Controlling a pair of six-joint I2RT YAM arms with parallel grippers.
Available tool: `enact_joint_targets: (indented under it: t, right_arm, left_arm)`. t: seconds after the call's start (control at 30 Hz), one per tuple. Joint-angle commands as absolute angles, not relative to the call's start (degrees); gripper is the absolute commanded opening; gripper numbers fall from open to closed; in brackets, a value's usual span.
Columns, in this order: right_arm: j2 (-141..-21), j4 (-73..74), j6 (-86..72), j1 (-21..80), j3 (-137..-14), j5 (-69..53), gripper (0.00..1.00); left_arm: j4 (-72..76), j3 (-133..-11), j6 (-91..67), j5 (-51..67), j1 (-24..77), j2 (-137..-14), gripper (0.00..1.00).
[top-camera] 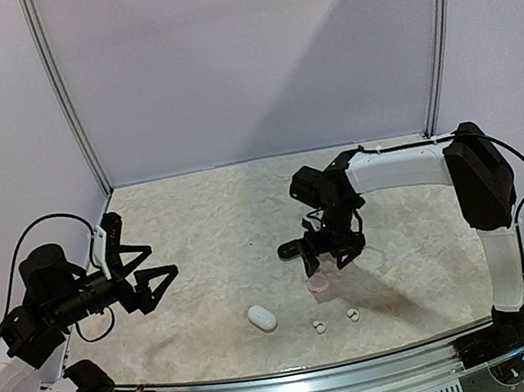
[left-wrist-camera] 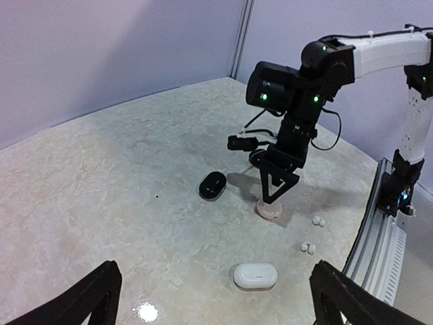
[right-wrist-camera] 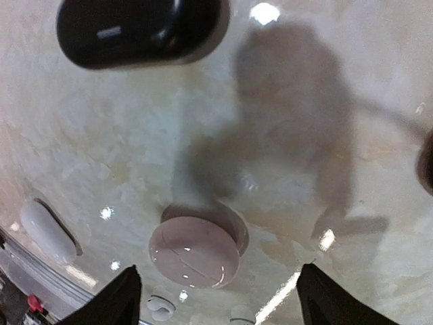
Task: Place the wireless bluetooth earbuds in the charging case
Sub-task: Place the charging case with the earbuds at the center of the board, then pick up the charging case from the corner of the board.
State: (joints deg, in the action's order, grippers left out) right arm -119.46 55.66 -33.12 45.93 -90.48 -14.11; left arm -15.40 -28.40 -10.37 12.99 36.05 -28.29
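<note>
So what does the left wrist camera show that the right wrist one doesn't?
Only left wrist: the right arm and right gripper over the pink case, plus white earbuds clearly. Only right wrist: that gripper's open fingers framing the case from above. Both: pink case, black case, white case.

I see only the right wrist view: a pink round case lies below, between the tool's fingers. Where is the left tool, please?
Observer: The left tool hangs open above the left side of the table, away from every case.
Operator: How many loose earbuds can you see?
Observer: Two white earbuds, near the front edge.
Operator: Is the white case open?
Observer: No, the white case lies shut, left of those earbuds.
</note>
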Motion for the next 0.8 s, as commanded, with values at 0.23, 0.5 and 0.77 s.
enact_joint_targets:
  t: [0.23, 0.5, 0.77]
  right_arm:
    - [-115.2, 55.9, -28.6, 60.7, -104.6, 18.2, 0.99]
    - [-121.6, 43.4, -21.2, 72.0, -104.3, 11.7, 0.99]
    - [-126.3, 46.2, -27.1, 72.0, -102.6, 10.1, 0.97]
  left_arm:
    - [-14.6, -26.3, -10.3, 13.1, 34.6, -27.8, 0.99]
    - [-14.3, -26.1, -10.1, 13.0, 34.3, -27.9, 0.99]
    - [-14.1, -25.9, -10.1, 13.3, 34.2, -27.9, 0.99]
